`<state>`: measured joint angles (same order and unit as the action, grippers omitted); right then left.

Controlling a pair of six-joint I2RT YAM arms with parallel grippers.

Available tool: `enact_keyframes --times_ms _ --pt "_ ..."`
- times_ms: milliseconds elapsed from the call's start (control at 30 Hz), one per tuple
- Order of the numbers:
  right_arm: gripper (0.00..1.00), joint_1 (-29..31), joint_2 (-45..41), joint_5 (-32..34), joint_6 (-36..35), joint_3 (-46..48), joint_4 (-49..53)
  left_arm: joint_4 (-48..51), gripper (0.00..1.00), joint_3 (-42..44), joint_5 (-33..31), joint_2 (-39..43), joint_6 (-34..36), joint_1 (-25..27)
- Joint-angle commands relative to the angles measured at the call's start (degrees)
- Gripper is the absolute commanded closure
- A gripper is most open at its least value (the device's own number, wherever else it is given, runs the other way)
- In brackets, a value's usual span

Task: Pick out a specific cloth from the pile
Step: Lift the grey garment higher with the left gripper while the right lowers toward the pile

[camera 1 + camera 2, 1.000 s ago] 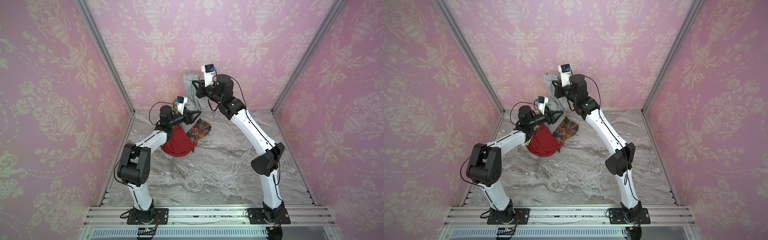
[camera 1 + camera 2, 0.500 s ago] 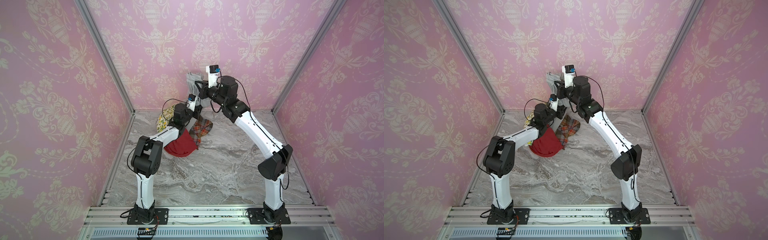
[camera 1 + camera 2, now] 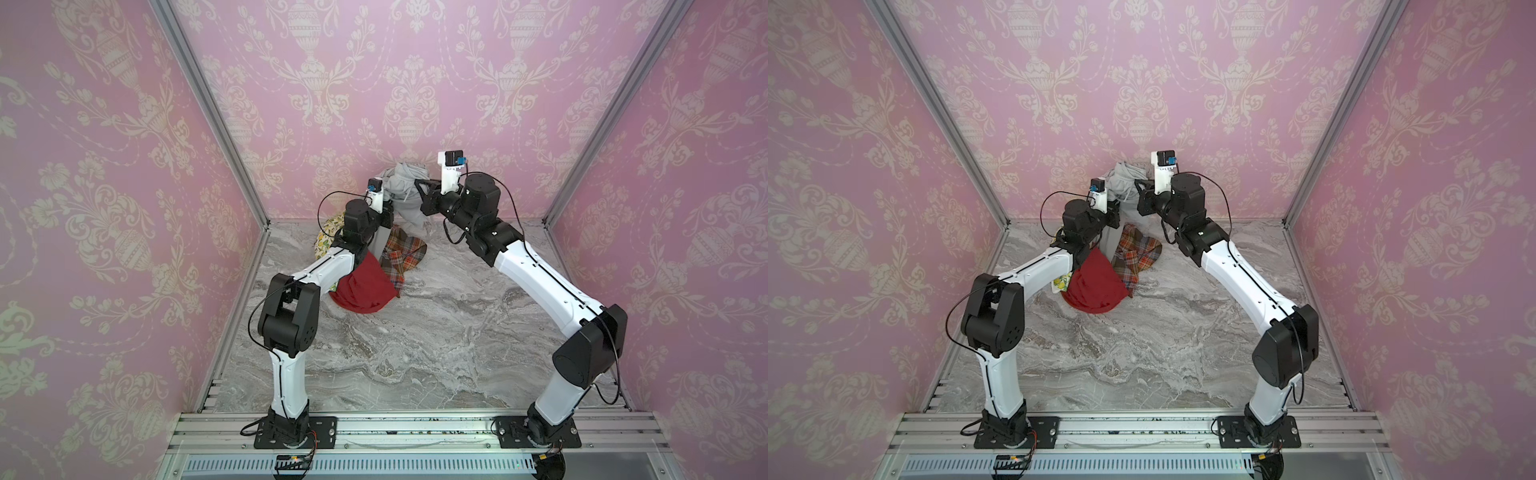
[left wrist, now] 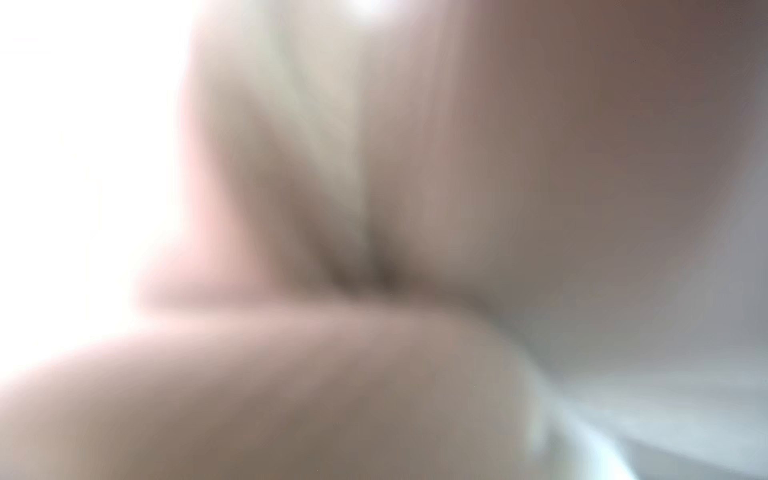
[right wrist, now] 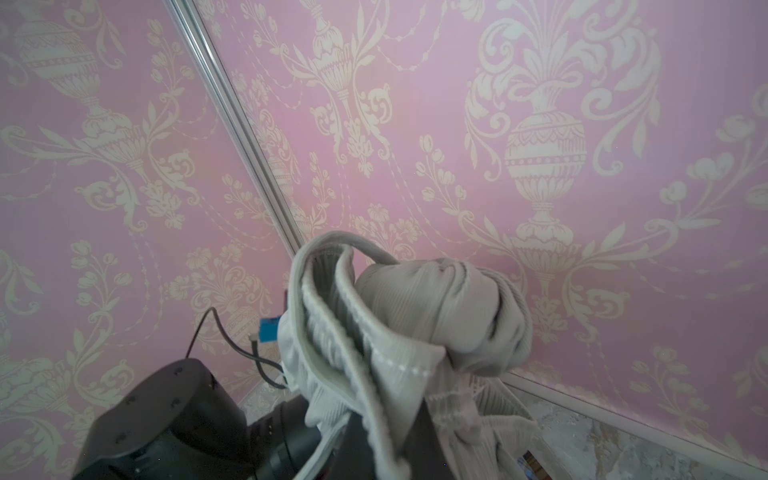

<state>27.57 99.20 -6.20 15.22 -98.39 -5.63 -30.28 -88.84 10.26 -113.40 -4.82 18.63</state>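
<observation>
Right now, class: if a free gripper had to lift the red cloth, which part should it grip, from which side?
Probably its rounded near edge, from the front: the red cloth bulges onto bare marble there, while the left arm covers its far end and the plaid cloth crowds its right side.

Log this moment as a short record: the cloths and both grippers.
grey cloth: raised, lower end hanging down to the other cloths
right gripper: shut on the grey cloth's top
left gripper: shut, against the hanging part; grip hidden
on table: red cloth, plaid cloth, lemon-print cloth, bunched together
</observation>
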Motion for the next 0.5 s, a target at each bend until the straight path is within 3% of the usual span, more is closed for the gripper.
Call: enact_keyframes --times_ms 0,133,267,467 --pt "1.00 -0.85 -2.06 -4.95 1.93 4.10 -6.81 2.23 1.00 -6.47 1.13 6.05 -5.74 -3.46" --pt "0.99 -0.81 0.86 -12.69 1.30 6.75 -8.52 4.74 1.00 -12.25 9.21 7.30 -13.23 -7.01" --pt "0.89 -0.51 3.73 -15.87 0.87 10.61 -15.34 9.07 1.00 -18.41 15.66 7.74 -15.94 -8.00" --pt "0.48 0.28 8.28 -17.22 -1.68 12.65 -23.07 12.88 1.00 -25.75 20.52 7.50 -20.70 -7.82"
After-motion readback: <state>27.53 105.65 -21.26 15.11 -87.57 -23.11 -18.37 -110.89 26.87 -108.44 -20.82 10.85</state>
